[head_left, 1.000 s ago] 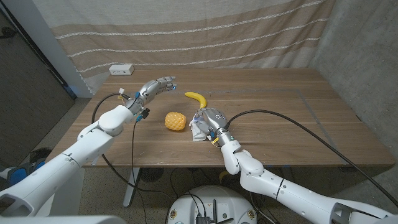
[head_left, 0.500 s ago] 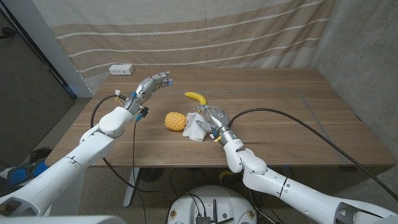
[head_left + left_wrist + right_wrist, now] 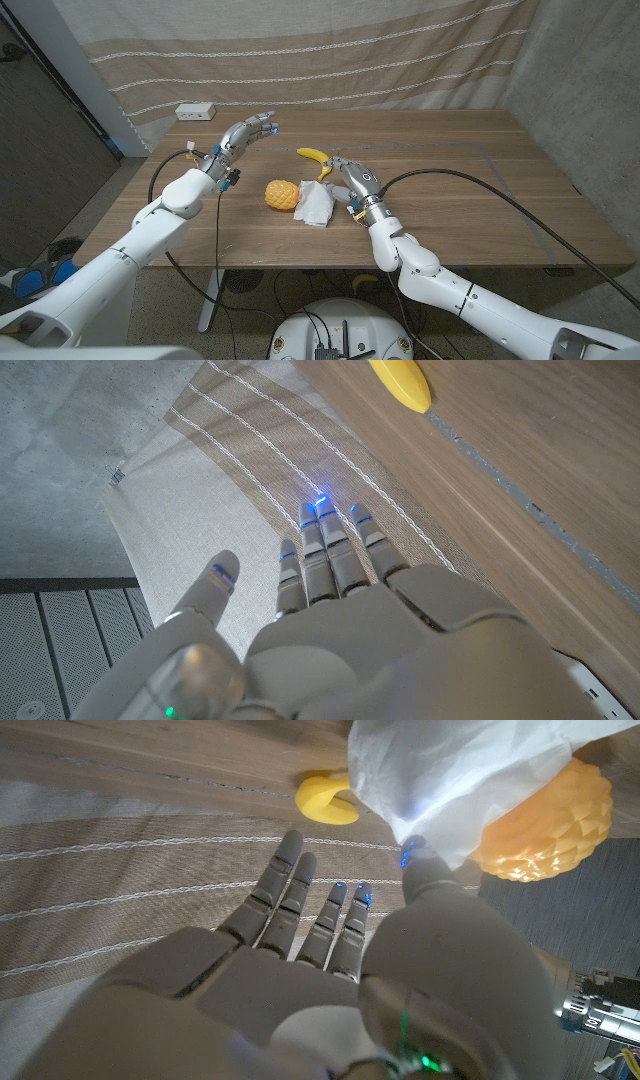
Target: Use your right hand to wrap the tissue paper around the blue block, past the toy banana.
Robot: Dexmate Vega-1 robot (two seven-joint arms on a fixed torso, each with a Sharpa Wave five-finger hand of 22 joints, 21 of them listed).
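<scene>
The white tissue paper (image 3: 314, 205) lies crumpled on the wooden table (image 3: 470, 190), touching the yellow toy pineapple (image 3: 282, 195). No blue shows through the tissue, so whatever it covers is hidden. My right hand (image 3: 351, 180) hovers just right of the tissue with its fingers spread and nothing in it. In the right wrist view the thumb of that hand (image 3: 330, 990) ends at the tissue's (image 3: 470, 770) edge. The toy banana (image 3: 315, 156) lies just beyond the tissue. My left hand (image 3: 250, 131) is raised at the far left, fingers stretched out and empty.
A white power strip (image 3: 196, 111) sits at the table's far left corner. A striped curtain (image 3: 330, 60) hangs behind the table. The left wrist view has the banana (image 3: 400, 382) ahead of my left hand (image 3: 340, 630). The pineapple (image 3: 550, 820) is beside the tissue.
My right hand has let go of the tissue bundle, opened and drawn back to the right. The tissue has loosened and shifted toward the pineapple. The left hand has barely moved.
</scene>
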